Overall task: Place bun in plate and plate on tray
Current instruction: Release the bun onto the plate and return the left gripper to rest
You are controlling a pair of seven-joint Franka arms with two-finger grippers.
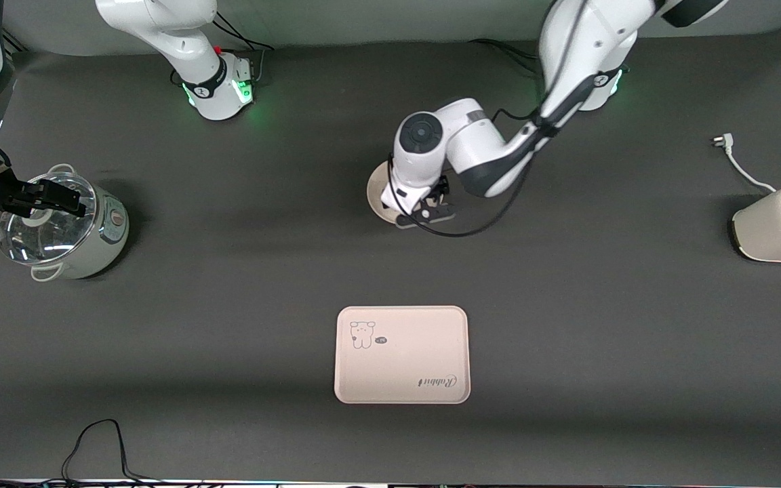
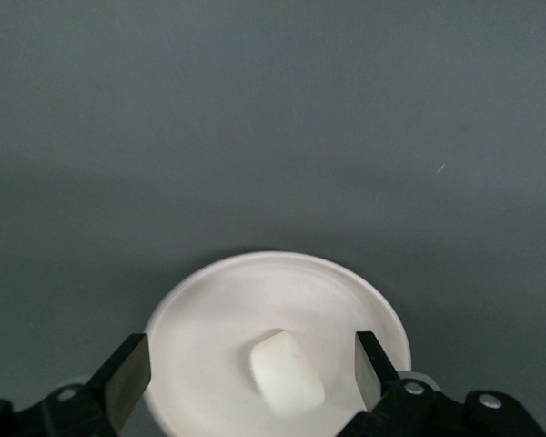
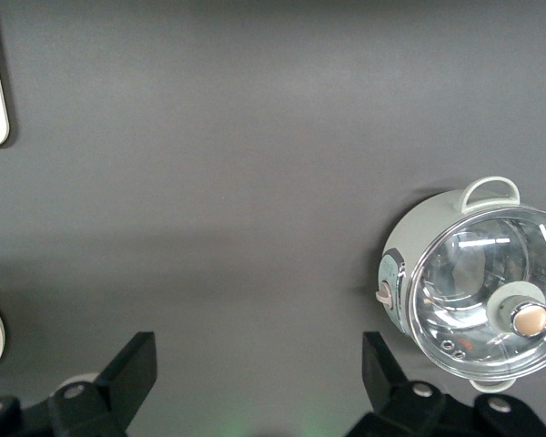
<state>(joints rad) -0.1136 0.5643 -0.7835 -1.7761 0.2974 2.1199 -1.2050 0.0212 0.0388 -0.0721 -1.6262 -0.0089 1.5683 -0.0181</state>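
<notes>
Now the dark grey surface [image 1: 228,325] carries only a few things, and they lie well apart from each other. Near the middle of the surface the plate [image 2: 218,319] sits flat, and the bun [image 2: 287,373] lies inside it, a little tilted, touching the plate floor. The left gripper [image 2: 250,369] hangs low over the plate with its fingers [image 2: 127,378] spread apart, one on each side of the bun, and they do not touch it. In the front view the left arm's wrist covers most of the plate [image 1: 377,193], so only its edge shows there. The tray [image 1: 401,354] rests nearer to the front camera than the plate, apart from it, and it carries nothing; its animal drawing and script are visible. Toward the right arm's end of the surface stands a pale green cooker [image 1: 68,227] with a glass lid. The right gripper [image 3: 259,373] waits high over the surface beside the cooker, its fingers spread wide and holding nothing. Toward the left arm's end lies a white toaster [image 1: 780,224], with its cord and plug [image 1: 724,141] on the surface. Some black cables [image 1: 99,451] run along the edge closest to the front camera.
</notes>
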